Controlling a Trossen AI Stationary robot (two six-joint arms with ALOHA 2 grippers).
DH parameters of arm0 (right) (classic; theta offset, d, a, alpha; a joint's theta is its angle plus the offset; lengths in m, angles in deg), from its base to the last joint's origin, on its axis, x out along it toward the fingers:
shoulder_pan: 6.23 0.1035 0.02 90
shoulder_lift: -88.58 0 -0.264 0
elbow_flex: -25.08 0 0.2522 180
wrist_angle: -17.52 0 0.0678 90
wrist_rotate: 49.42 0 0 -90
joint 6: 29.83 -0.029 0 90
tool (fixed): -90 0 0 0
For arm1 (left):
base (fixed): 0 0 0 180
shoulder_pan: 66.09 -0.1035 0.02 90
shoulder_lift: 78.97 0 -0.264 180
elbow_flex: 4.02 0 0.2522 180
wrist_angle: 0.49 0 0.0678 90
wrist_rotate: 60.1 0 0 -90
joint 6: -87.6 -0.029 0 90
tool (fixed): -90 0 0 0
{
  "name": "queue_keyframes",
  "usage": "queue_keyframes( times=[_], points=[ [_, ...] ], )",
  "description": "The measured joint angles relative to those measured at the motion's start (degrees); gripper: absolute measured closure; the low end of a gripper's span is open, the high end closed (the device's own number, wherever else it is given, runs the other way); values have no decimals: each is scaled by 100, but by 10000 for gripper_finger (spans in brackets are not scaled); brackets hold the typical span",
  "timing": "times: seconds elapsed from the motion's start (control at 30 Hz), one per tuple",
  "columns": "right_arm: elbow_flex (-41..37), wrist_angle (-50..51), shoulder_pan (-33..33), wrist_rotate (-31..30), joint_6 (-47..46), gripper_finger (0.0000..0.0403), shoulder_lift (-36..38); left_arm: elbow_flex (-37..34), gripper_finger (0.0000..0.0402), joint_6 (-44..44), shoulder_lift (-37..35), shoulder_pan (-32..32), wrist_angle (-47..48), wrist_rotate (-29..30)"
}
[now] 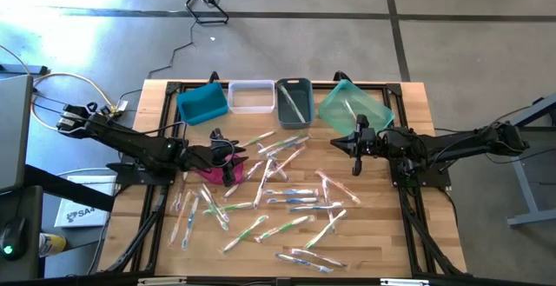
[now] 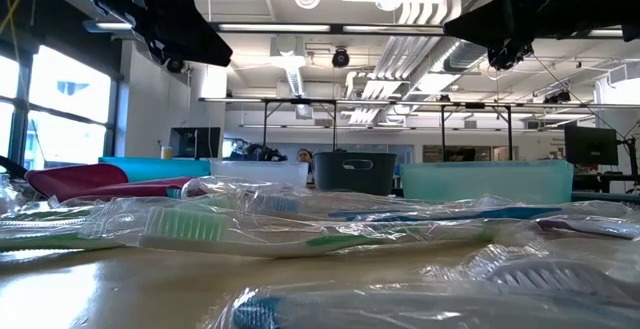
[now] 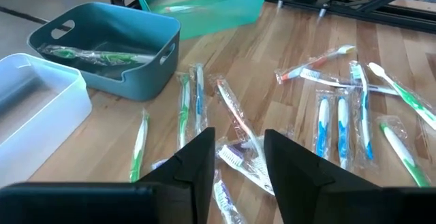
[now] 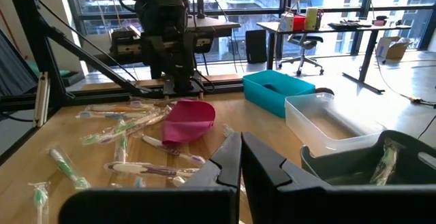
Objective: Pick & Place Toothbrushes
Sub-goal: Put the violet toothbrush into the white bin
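Judging the toothbrushes (image 1: 287, 201) strewn across the worktop (image 1: 382, 234) light, stiff but slippery in crinkly wrappers, best pinched mid-handle; left end effector (image 3: 238, 157) partly open and empty above them, right end effector (image 4: 240, 157) shut, empty.

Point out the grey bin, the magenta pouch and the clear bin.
grey bin (image 3: 102, 30), left wrist view, inner wall.
magenta pouch (image 4: 189, 120), right wrist view, middle of its top.
clear bin (image 1: 251, 97), high view, floor.
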Motion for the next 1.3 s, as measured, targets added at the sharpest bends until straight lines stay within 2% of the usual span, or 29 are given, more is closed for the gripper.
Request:
queue_keyframes(
  times=[0.3, 0.43, 0.6, 0.9, 1.3],
  points=[
    [0, 3, 0, 0, 83, 398, -1, 0, 277, 8, 0, 0, 1, -12],
    [0, 4, 0, 0, 85, 398, -2, 0, 277, 584, 0, -18, -35, -10],
    [0, 6, 0, 0, 83, 398, -2, 0, 277, 747, 123, -42, 23, -185],
    [2, 9, 0, 1, 83, 398, -2, 2, 277, 809, 663, -54, -45, -166],
    [2, 12, 2, 1, 83, 398, -2, 0, 277, 931, 1510, -601, -381, -318]
  ],
)
